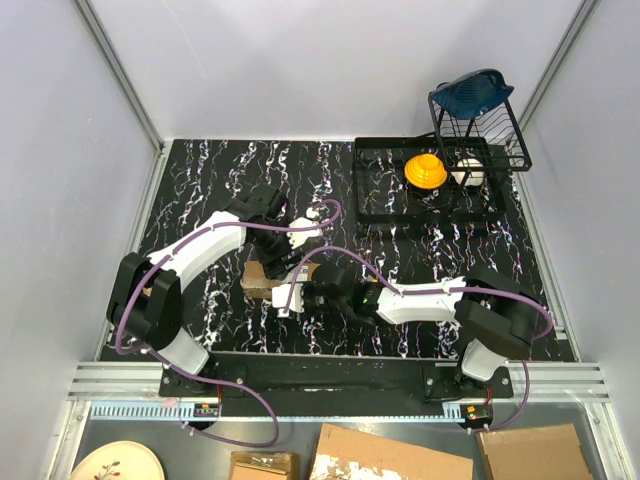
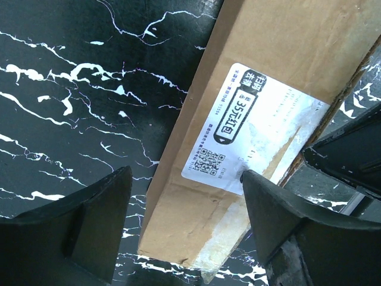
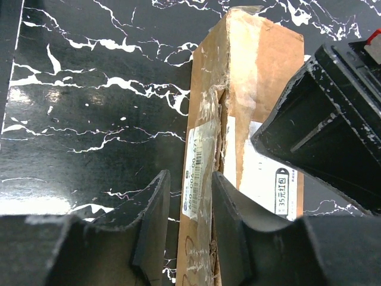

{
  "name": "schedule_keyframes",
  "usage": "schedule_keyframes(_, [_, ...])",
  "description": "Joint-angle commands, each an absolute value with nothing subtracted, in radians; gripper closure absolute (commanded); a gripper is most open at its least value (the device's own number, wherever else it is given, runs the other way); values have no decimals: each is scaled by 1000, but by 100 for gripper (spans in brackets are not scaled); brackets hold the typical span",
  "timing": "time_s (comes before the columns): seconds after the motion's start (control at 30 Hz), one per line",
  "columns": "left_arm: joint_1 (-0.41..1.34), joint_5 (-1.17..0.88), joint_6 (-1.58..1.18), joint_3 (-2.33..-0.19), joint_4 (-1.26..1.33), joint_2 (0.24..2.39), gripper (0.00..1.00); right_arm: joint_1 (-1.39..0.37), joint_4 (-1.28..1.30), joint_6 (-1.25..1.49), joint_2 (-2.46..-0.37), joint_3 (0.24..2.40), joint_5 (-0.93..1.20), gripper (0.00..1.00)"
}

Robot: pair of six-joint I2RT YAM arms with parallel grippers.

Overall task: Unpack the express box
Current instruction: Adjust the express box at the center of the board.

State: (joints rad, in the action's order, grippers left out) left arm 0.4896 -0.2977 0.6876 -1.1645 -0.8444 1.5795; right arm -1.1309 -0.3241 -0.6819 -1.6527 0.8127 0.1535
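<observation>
Right now the express box (image 1: pixel 258 278) lies flat on the black marbled table (image 1: pixel 200 180), left of centre and towards the near edge, with both arms meeting over it. My left gripper (image 2: pixel 186 182) comes down on it from the far side, jaws released and spread wide. In the left wrist view, one finger stands off the carton's long side with bare table showing between them. The other finger sits over the edge of the white shipping label (image 2: pixel 250 131). My right gripper (image 3: pixel 189 179) reaches in from the right, low and almost level with the table. In the right wrist view its jaws are drawn close together around the box's torn, taped edge, where a narrow barcode strip runs between the fingers. I cannot tell whether they actually pinch the cardboard or merely bracket it. Clear tape on that edge is wrinkled and split along the seam. At the far right of the table a black wire tray (image 1: pixel 375 190) holds a yellow piece (image 1: pixel 425 168), and beside it stands a dish rack (image 1: pixel 500 125) with a blue item (image 1: pixel 472 92) on top.
</observation>
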Motion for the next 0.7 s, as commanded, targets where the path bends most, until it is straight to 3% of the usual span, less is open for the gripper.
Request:
schedule_keyframes(0.0, [477, -307, 710, -1160, -848, 1565, 23, -1127, -265, -615, -1655, 815, 215, 61])
schedule_keyframes(0.67, [469, -311, 710, -1166, -850, 1560, 23, -1120, -265, -630, -1796, 899, 169, 69])
